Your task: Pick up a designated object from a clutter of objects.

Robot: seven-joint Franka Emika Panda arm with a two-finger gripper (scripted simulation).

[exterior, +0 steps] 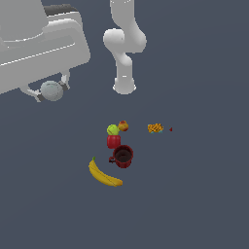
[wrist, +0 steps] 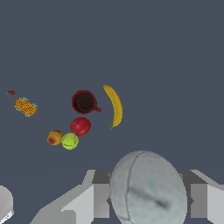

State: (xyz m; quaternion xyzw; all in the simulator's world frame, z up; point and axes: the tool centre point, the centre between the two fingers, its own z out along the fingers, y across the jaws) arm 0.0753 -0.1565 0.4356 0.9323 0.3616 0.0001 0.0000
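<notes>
Dark grey counter carried the remaining clutter (banana, mug); the fingers were clamped on the pale ball, raised well clear, so the pick looked done.

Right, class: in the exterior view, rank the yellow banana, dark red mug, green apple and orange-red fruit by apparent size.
1. Yellow banana
2. Dark red mug
3. Green apple and orange-red fruit: alike, so unranked.

Tiny red speck on dark grey floor, just beside orange piece.
</notes>
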